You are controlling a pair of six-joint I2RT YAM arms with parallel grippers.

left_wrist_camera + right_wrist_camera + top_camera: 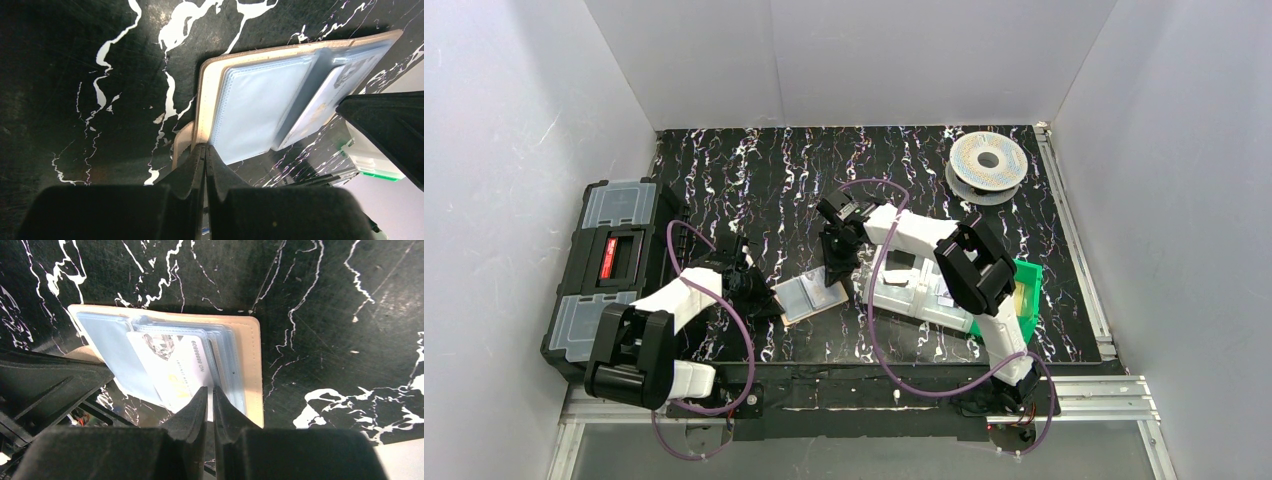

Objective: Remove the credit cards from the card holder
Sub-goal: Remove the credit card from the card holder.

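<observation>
The card holder (809, 297) lies open on the black marbled mat, a tan wallet with pale blue sleeves. My left gripper (759, 290) is shut on its tan left edge (204, 107), with the fingertips (205, 146) pinched on the rim. My right gripper (837, 262) is shut on a credit card (172, 365). The card is pale and shiny with printed numbers, and it sticks partway out of a sleeve toward the holder's middle fold. The holder's tan rim (252, 365) lies just to the right of the fingers. The same card shows in the left wrist view (325, 107).
A black toolbox (614, 265) stands at the left edge. A clear compartment tray (909, 290) and a green bin (1026, 290) sit right of the holder, under the right arm. A filament spool (987, 163) lies at the back right. White walls enclose the mat.
</observation>
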